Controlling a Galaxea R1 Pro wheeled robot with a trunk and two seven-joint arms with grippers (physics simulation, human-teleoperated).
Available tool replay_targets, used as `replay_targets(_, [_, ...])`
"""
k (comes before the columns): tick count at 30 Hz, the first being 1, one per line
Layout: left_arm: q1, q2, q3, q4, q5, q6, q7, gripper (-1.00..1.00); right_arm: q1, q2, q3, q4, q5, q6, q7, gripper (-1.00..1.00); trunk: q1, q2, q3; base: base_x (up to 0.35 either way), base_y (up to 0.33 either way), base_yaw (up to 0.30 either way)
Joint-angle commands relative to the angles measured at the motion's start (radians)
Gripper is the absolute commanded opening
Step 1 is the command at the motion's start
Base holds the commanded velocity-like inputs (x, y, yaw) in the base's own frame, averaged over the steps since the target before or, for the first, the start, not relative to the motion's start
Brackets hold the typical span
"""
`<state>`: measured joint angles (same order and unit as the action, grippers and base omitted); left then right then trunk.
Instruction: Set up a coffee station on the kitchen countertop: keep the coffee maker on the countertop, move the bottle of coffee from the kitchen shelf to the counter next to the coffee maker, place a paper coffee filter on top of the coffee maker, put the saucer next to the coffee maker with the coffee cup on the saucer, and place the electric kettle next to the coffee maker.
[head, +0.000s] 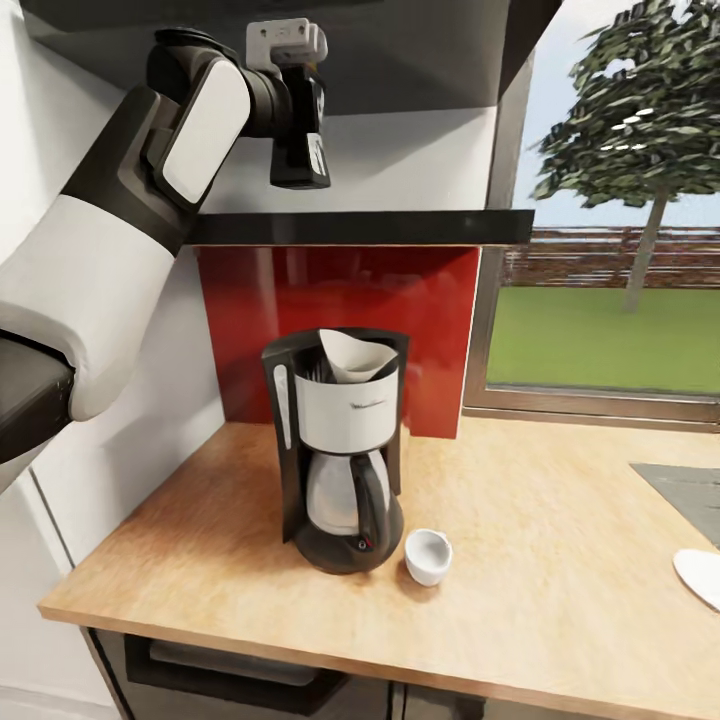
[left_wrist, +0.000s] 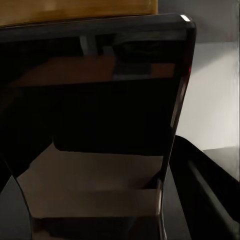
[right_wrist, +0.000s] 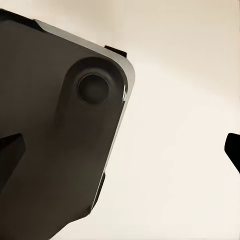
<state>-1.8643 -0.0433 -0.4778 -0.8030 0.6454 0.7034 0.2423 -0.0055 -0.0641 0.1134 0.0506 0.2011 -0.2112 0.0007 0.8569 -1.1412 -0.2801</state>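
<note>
Overhead, left gripper (head: 300, 160) above shelf (head: 360, 227) (opening unclear)

You had a glossy red backsplash panel (head: 340, 300) ahead of you, set against a pale wall (head: 400, 160). Right of the panel stood a window (head: 610, 300) in a grey frame, bright with daylight. Beyond the window lay a green lawn (head: 600, 345), a tree (head: 640, 130) and a brown fence (head: 610, 257). Below the panel, dark cabinet fronts (head: 250, 680) carried a handle.
</note>
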Motion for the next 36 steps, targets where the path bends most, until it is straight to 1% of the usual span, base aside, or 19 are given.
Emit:
replay_targets(1, [-0.001, 0.0, -0.002, -0.001, 0.008, 0.002, 0.008, -1.0, -0.001, 0.0, 0.008, 0.002, -0.001, -0.005, 0.0, 1.0, -0.001, -0.001, -0.001, -0.336, 0.0, 0.0])
replay_targets(17, [-0.001, 0.0, -0.004, -0.001, 0.008, 0.004, 0.008, -1.0, -0.001, 0.0, 0.006, -0.001, -0.005, -0.005, -0.001, 1.0, -0.001, -0.001, -0.001, -0.334, 0.0, 0.0])
replay_targets(21, [-0.001, 0.0, -0.003, -0.001, 0.008, 0.004, 0.008, -1.0, -0.001, -0.001, 0.004, -0.001, -0.008, -0.005, -0.002, 1.0, -0.001, -0.001, -0.001, -0.083, 0.0, 0.0])
replay_targets(36, [-0.001, 0.0, -0.002, -0.001, 0.008, 0.004, 0.008, -1.0, -0.001, 0.0, 0.003, -0.001, -0.009, -0.005, -0.002, 1.0, -0.001, -0.001, -0.001, -0.248, 0.0, 0.0])
